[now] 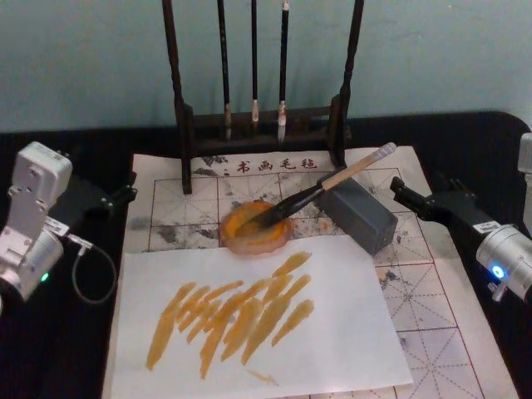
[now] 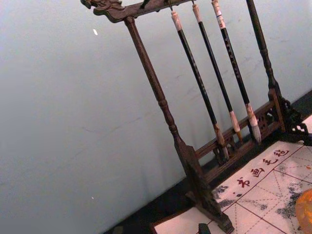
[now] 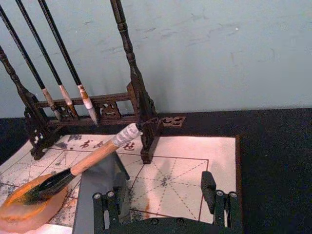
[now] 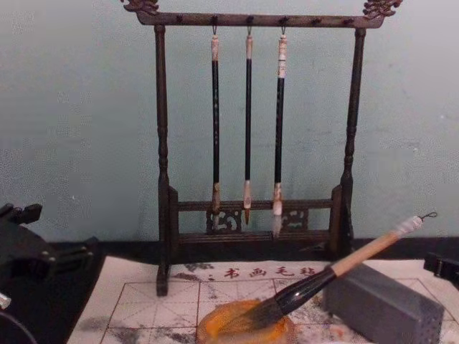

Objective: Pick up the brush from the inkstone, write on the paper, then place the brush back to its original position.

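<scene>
Fingers on your right gripper (image 3: 165,197) stand spread, holding nothing, near the bench's right edge; your left gripper (image 1: 125,194) sits near the left edge, its fingers apparently parted too, also holding nothing. You see the large calligraphy brush with pale wooden handle and black lower section (image 1: 328,184) resting tilted, its dark bristles in the round orange-stained inkstone (image 1: 256,226) and its handle propped on the grey rectangular block (image 1: 362,213). Both sit on the off-white red-gridded paper (image 1: 420,291), toward its far edge. Nearer you, a plain white sheet streaked with orange strokes (image 1: 249,316) overlaps the grid. At the bench's far edge stands the dark wooden brush rack (image 4: 251,129), hanging three thin dark brushes (image 4: 247,122).
</scene>
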